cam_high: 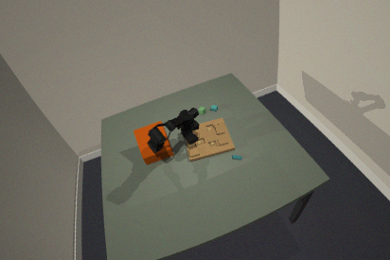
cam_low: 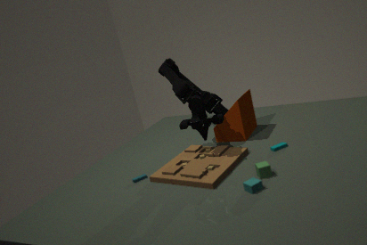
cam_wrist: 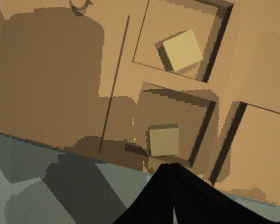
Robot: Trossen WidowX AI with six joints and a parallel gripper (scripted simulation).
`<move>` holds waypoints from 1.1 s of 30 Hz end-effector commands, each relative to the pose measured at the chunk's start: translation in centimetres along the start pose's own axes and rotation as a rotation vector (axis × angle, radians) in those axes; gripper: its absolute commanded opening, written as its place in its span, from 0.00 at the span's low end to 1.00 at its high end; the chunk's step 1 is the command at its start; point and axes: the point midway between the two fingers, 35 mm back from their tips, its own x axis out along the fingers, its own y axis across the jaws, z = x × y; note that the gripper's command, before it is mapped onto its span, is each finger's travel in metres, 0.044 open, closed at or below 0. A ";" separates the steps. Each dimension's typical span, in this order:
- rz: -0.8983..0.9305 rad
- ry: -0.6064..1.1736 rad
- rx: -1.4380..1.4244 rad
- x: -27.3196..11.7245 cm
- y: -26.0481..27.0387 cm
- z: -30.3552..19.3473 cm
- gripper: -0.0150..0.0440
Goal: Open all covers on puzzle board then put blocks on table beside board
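My gripper (cam_high: 191, 141) (cam_low: 205, 139) (cam_wrist: 169, 171) is shut and empty, pointing down above the wooden puzzle board (cam_high: 228, 133) (cam_low: 227, 168) (cam_wrist: 262, 50), near one edge. Flat covers (cam_low: 171, 170) (cam_low: 193, 174) sit on the board beside recesses. Small pale squares (cam_wrist: 182, 50) (cam_wrist: 164, 141) show uncovered in the recesses, with no coloured block in them. A green block (cam_high: 202, 110) (cam_low: 263, 169) and a teal cube (cam_high: 214, 108) (cam_low: 253, 185) lie on the table off one side. A flat teal block (cam_high: 237, 157) (cam_low: 139, 178) lies off another side. Another flat teal block (cam_low: 279, 146) is hidden in the top view.
An orange wedge (cam_high: 147, 153) (cam_low: 246, 116) stands on the green-grey table (cam_high: 199, 208) (cam_low: 107, 209) beyond the board, around the arm's base. The arm spans from the wedge to above the board and shades part of it. A small pin (cam_wrist: 80, 4) shows at the wrist view's top edge.
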 end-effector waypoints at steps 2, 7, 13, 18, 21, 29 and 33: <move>-0.009 0.009 -0.011 2.2 -0.1 -0.2 0.25; -0.010 0.010 -0.011 3.3 -0.1 -0.3 0.25; -0.011 0.010 -0.011 3.7 -0.1 -0.3 0.25; -0.011 0.010 -0.011 4.2 -0.1 -0.3 0.25; -0.011 0.010 -0.011 4.4 -0.1 -0.3 0.25; -0.011 0.010 -0.011 4.4 -0.1 -0.3 0.25; -0.011 0.010 -0.010 4.5 -0.2 0.0 0.25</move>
